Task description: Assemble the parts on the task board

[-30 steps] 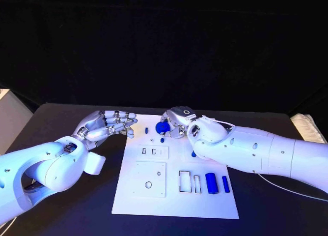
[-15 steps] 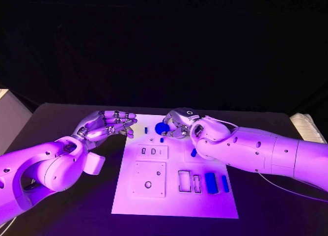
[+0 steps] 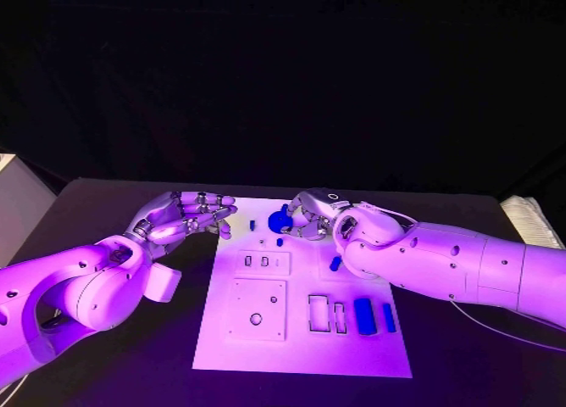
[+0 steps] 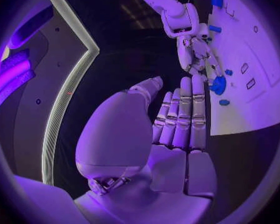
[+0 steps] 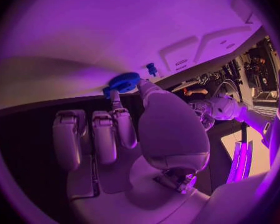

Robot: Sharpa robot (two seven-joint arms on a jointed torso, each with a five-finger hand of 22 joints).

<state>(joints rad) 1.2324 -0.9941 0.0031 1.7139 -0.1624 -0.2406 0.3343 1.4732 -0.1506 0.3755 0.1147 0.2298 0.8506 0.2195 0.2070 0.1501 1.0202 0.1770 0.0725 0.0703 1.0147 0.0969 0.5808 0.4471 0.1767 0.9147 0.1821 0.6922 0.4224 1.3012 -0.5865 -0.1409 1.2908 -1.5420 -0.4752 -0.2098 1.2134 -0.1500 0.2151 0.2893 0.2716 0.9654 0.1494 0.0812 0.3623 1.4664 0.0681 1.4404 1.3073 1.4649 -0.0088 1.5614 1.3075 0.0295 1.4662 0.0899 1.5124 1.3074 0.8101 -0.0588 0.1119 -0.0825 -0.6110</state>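
Centrally, the black surface [image 3: 136,356] carries the white task board [image 3: 302,339], which lies lengthwise between the two arms. On the board's near half sit a raised square plate [image 3: 257,309] with an oval hole, two empty rectangular outlines [image 3: 327,313], and two upright blue bars [image 3: 374,315] side by side at the board's right edge. Toward the far half lies a smaller plate [image 3: 263,262] with short slots, a small blue piece [image 3: 335,264] just beside the right arm, and two small blue pegs [image 3: 252,225] standing near the far edge.

Left hand [image 3: 185,216]: it hovers over the surface just beside the board's far left corner, fingers held out nearly straight with nothing between them; the left wrist view shows the fingers [image 4: 189,115] lying close together and the thumb raised apart.

Right hand [image 3: 310,214]: it is over the board's far end and pinches a round blue part [image 3: 280,221] at its fingertips. In the right wrist view the same part [image 5: 122,82] sits between the thumb and one fingertip, resting on the board, with a blue peg [image 5: 152,67] close beyond it.
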